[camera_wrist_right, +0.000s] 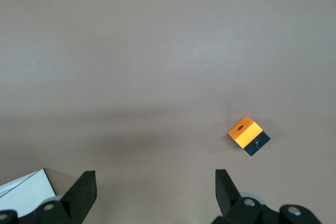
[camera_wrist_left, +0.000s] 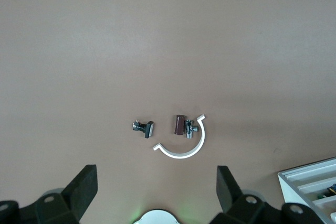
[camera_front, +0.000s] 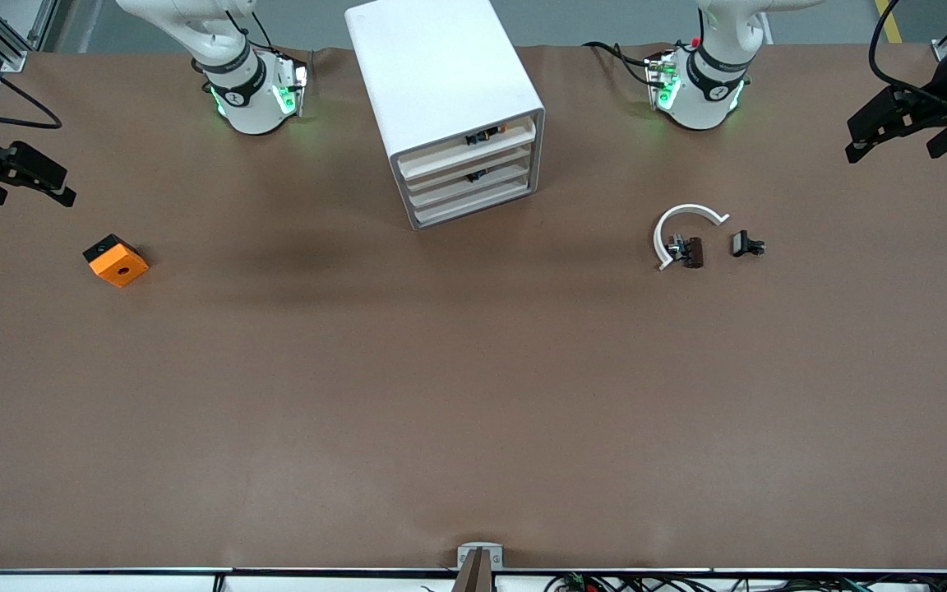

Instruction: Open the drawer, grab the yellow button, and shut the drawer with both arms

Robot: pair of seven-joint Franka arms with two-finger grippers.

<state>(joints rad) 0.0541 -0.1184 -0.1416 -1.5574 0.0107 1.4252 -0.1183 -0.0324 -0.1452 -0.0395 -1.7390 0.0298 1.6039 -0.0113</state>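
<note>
A: What lies under my arms?
B: The table (camera_front: 473,395): a matt brown sheet, smooth, faintly creased.
A: The cabinet (camera_front: 432,74)?
B: Smooth white plastic, soft sheen.
A: The orange block (camera_front: 117,261)?
B: Matt plastic. The white ring (camera_wrist_left: 185,149), plastic; its clip (camera_wrist_left: 192,128), shiny metal.

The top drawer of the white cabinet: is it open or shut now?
Shut. The top drawer has its front level with the two lower drawers in the cabinet; nothing is pulled out.

Brown table (camera_front: 473,395) carries the white cabinet (camera_front: 441,82), an orange block (camera_front: 116,261) below the right gripper (camera_front: 9,173), plus white ring piece (camera_front: 683,222) and black clips (camera_front: 747,244) under the left gripper (camera_front: 893,123).
</note>
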